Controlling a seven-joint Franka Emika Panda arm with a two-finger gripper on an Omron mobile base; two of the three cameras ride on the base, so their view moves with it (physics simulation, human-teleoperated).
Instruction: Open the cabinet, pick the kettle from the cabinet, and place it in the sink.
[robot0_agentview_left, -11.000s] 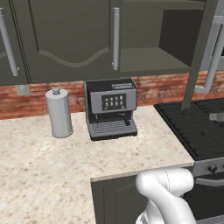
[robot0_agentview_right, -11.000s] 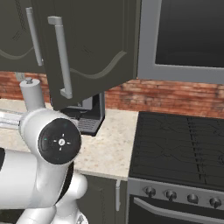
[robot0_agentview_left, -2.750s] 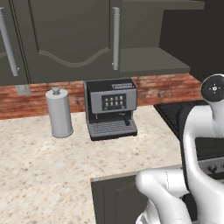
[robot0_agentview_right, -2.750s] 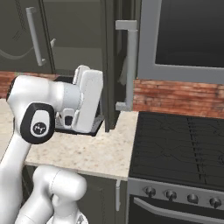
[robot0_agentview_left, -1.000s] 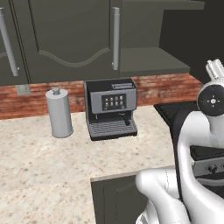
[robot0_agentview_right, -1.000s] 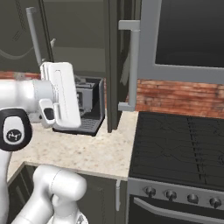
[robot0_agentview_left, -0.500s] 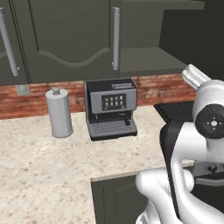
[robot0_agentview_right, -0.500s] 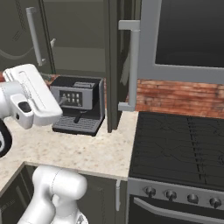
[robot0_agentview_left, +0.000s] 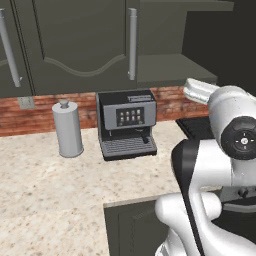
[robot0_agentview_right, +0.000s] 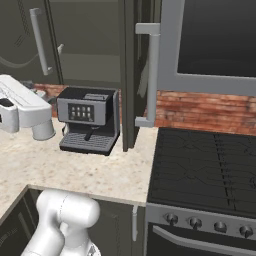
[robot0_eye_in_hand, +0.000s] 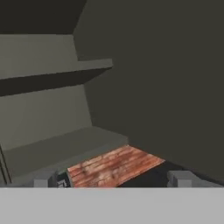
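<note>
Counter: speckled beige countertop (robot0_agentview_left: 45, 190), brick backsplash behind it.
On it, left: grey cylinder with knob (robot0_agentview_left: 68, 128), upright, near the wall.
On it, middle: black coffee machine (robot0_agentview_left: 126, 123), just right of the cylinder, apart from it.
Open cabinet shelf (robot0_eye_in_hand: 65, 144): bare.

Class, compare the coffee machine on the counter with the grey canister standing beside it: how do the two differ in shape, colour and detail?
The coffee machine is boxy; the grey canister is a tall cylinder. The machine is dark with a small screen of buttons and a drip tray; the canister is plain light grey with a round knob on top. The machine is wider, the canister slimmer. Both stand upright on the speckled counter against the brick wall.
</note>
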